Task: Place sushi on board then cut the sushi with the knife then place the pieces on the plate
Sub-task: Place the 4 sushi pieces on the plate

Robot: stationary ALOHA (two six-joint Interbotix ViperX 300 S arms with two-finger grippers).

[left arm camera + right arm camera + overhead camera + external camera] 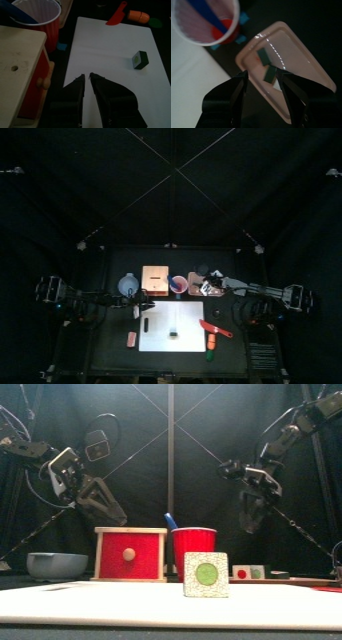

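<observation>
Right pincer (263,74) spread over pink tray (298,55) bearing two sushi pieces (261,54) at frame centre; left pincer (88,76) partly open above white board (107,50) carrying third piece (139,59).

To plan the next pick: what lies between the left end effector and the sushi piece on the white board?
Only bare white board; the left wrist view shows nothing else between the left end effector and the sushi piece.

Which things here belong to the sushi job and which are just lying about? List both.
Job: white board, sushi piece on it, sushi pieces on pink tray, red knife.
Lying about: wooden box, bowl, red cup, orange toy.
</observation>
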